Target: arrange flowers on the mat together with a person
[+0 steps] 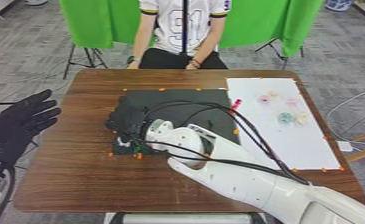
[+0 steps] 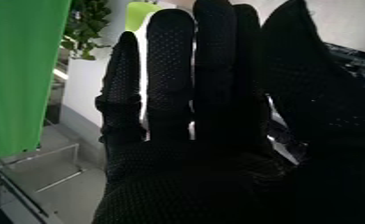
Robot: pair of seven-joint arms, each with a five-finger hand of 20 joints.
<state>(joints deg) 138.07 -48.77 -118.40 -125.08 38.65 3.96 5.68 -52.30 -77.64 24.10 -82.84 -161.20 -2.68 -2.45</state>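
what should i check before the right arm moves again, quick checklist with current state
1. Right robot hand free to take something: ok, its fingers are straight in the right wrist view.
2. Left robot hand out of the work area: ok, it is beside the table's left edge, open.
3. Flowers in place on the white sheet: ok, pink flowers and a teal flower lie on its far part.
4. Black mat in full sight: not ok, the right arm covers much of it.
5. Near left corner of the mat free of contact: cannot tell, the glove is too close.
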